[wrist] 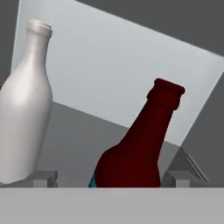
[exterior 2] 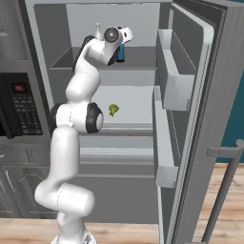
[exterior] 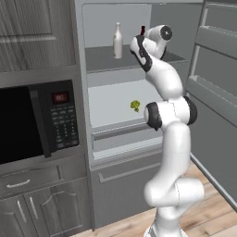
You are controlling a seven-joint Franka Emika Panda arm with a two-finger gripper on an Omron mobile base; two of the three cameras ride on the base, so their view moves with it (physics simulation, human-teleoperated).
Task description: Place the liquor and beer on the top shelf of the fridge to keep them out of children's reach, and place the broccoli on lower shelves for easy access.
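While the liquor (exterior: 117, 41) and beer (wrist: 135, 148) are standing on the top shelf (exterior: 104, 58), broccoli (exterior: 135, 105) is lying lower; the gripper (wrist: 109, 178), beer at twelve o'clock, is gaping wide, holding nothing

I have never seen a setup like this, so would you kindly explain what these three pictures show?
This is a simulated kitchen. The white arm is a robot on a driving base, reaching into an open fridge. Two pictures come from cameras on the base, behind the arm to its left and right. The third comes from a camera on the hand, looking along the gripper. On the top shelf stand a pale liquor bottle and a dark beer bottle. The beer sits between the fingertips, which stand wide apart, so it looks released rather than gripped. A small broccoli lies on a lower shelf.
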